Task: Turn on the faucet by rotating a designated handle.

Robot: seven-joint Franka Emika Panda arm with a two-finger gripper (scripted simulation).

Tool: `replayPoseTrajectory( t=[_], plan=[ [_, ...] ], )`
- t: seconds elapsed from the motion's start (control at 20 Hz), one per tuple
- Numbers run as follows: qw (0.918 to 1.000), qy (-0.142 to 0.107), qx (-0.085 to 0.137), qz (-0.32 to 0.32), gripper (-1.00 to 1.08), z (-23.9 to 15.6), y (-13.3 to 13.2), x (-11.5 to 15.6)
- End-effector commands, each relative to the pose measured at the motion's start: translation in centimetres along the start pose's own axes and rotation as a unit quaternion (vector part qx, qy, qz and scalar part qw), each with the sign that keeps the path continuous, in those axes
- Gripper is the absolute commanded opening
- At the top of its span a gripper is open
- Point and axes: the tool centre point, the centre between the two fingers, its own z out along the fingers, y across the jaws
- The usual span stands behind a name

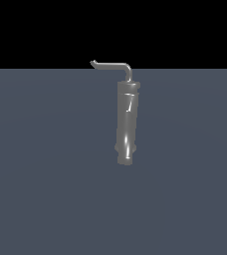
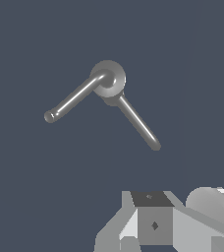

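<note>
Exterior view, left to right. The exterior view's left half is bare grey-blue floor [image 1: 41,174], flat, running up to a straight horizon against black. The faucet [image 1: 126,122] stands a little to the exterior view's right of centre: a tall, thick, shiny grey cylinder, leaning slightly, its foot on the floor. From its top rises the handle [image 1: 114,65], a thin grey rod that bends over and runs out toward the exterior view's left, ending in a small upturned tip just above the horizon line. Right of the faucet, more bare floor to the frame edge. Open room on every side of the cylinder and around the rod's tip. No arm or gripper shows in this view.

Wrist view. It looks onto the round top end of the faucet [image 2: 109,76], with the handle [image 2: 72,101] reaching out from it to a rounded tip. A second thin rod [image 2: 138,123] runs out from the same hub in another direction; the exterior view does not show it as a separate arm. Part of the gripper [image 2: 153,224] body fills one corner, white and grey blocks, well apart from the handle. Fingertips show at the bottom of the frame, but whether the jaws stand wide or narrow cannot be told. It holds nothing visible.
</note>
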Motion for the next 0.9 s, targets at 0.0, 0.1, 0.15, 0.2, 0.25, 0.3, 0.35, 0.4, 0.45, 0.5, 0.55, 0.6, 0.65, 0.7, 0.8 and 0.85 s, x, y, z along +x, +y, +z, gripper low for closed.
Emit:
replayPoseTrajectory(
  t=[0.0, 0.1, 0.15, 0.2, 0.25, 0.3, 0.35, 0.4, 0.45, 0.5, 0.55, 0.6, 0.65, 0.7, 0.8, 0.85],
  plan=[
    [0.9994, 0.000, 0.000, 0.034, -1.00, 0.7, -1.0, 0.9],
    [0.9982, 0.001, 0.000, 0.060, -1.00, 1.2, -1.8, 1.6],
    [0.9973, 0.002, 0.000, 0.073, -1.00, 1.5, -2.2, 1.9],
    [0.9963, 0.003, 0.000, 0.086, -1.00, 1.8, -2.6, 2.2],
    [0.9950, 0.003, 0.000, 0.100, -1.00, 2.2, -3.0, 2.6],
    [0.9936, 0.004, 0.000, 0.113, -1.00, 2.5, -3.4, 2.9],
    [0.9920, 0.005, -0.001, 0.126, -1.00, 2.8, -3.8, 3.2],
    [0.9903, 0.007, -0.001, 0.139, -1.00, 3.1, -4.2, 3.6],
    [0.9884, 0.008, -0.001, 0.152, -1.00, 3.4, -4.6, 3.9],
    [0.9863, 0.009, -0.001, 0.165, -1.00, 3.8, -5.0, 4.2],
    [0.9840, 0.011, -0.002, 0.178, -1.00, 4.1, -5.4, 4.5],
    [0.9816, 0.012, -0.002, 0.191, -1.00, 4.5, -5.8, 4.8],
    [0.9790, 0.014, -0.002, 0.204, -1.00, 4.8, -6.1, 5.2],
    [0.9762, 0.016, -0.002, 0.216, -1.00, 5.2, -6.5, 5.5],
    [0.9702, 0.020, -0.003, 0.242, -1.00, 5.9, -7.3, 6.1],
    [0.9669, 0.022, -0.003, 0.254, -1.00, 6.3, -7.6, 6.4]
  ],
)
